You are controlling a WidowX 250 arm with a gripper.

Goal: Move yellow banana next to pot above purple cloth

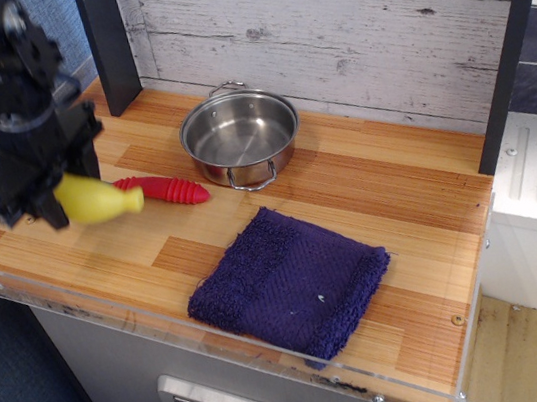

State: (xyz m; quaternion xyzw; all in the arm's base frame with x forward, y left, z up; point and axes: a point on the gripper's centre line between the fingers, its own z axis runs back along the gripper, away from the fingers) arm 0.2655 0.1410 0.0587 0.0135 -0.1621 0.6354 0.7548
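The yellow banana (99, 200) is held at its thick end by my black gripper (50, 196) and hangs lifted above the wooden counter at the far left, its narrow stem end pointing right. The gripper is shut on it. The shiny steel pot (240, 136) stands empty at the back middle of the counter, well to the right of the banana. The dark purple cloth (289, 281) lies folded at the front middle, below the pot.
A red-handled fork (161, 190) lies on the counter between the banana and the pot. A dark post (108, 43) stands at the back left. The wooden counter (390, 203) ends in a clear plastic front lip (219, 342).
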